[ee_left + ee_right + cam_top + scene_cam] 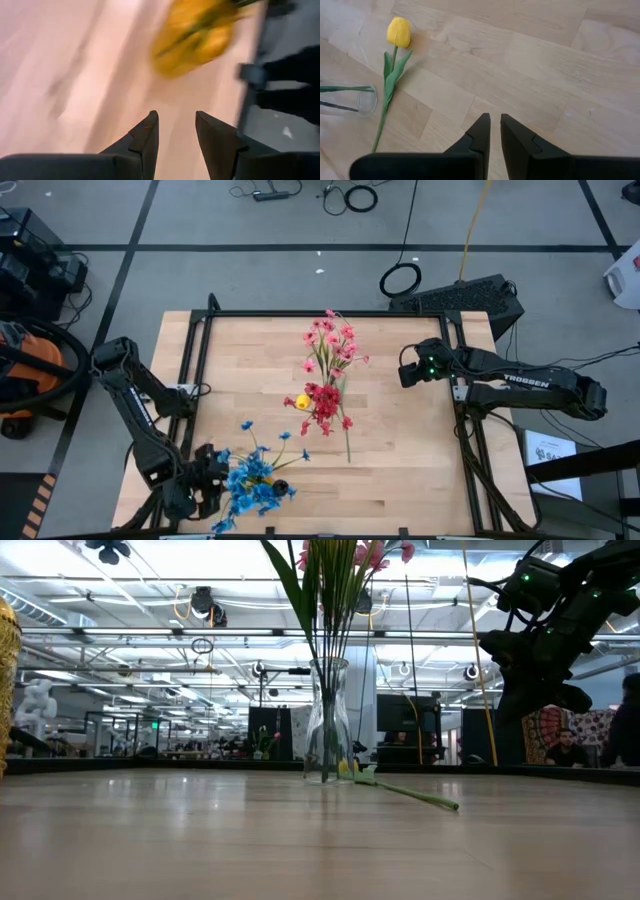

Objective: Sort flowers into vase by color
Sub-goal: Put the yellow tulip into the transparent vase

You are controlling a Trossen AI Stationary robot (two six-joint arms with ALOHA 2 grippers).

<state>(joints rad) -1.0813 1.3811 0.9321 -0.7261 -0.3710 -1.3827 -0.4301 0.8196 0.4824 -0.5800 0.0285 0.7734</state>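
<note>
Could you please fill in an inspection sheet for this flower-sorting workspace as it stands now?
Surface: wooden table, black frame around it.
Job's things: glass vase mid-table holding pink and red flowers; yellow tulip beside it; blue flowers at front left.
Clutter: nothing seen.
Grippers: left gripper open by the blue flowers; right gripper nearly shut, empty, raised.
Cables: loose coils on floor.
Surroundings: open workshop, person seated behind.

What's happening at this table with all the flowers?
Two robot arms are sorting fake flowers. The left gripper, fingers open and empty, is at the near edge beside the blue flowers. The right gripper waits shut at the right side. Pink flowers stand in a glass vase; a yellow tulip lies beside it.
</note>
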